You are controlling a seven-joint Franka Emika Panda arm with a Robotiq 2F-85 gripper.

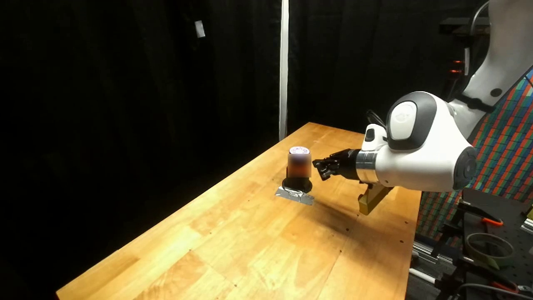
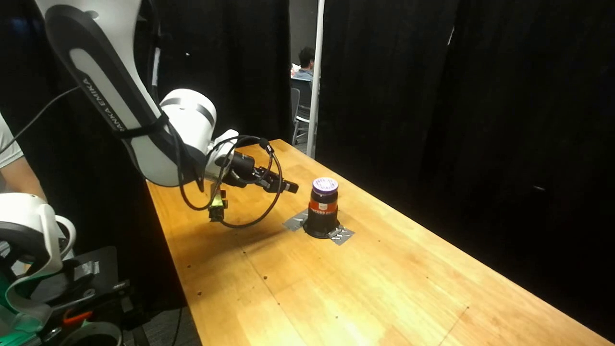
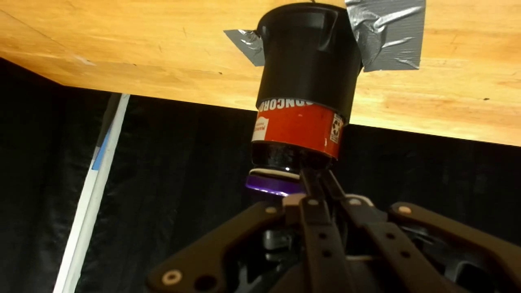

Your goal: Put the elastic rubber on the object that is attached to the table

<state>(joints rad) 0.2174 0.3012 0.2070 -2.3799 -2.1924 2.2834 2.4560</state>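
Observation:
The object attached to the table is an upright dark jar [image 1: 299, 171] with an orange-red label and a purple-edged lid. It shows in both exterior views [image 2: 323, 206] and upside down in the wrist view [image 3: 296, 124]. It stands in a black holder [image 3: 309, 61] taped to the table. A thin beige band [image 3: 274, 174], possibly the elastic rubber, lies around the neck just under the lid. My gripper [image 3: 319, 179] has its fingers together, with nothing visible between them. In both exterior views [image 1: 320, 168] [image 2: 292, 187] the fingertips are beside the jar's upper part, seemingly a little apart from it.
Grey tape strips [image 2: 342, 235] hold the holder to the wooden table [image 1: 250, 233]. A camera mount [image 1: 370, 200] hangs under my wrist. A cable loop [image 2: 276, 202] hangs beside the gripper. A side cart [image 1: 495, 216] with a tape roll [image 1: 489, 248] stands off the table's edge.

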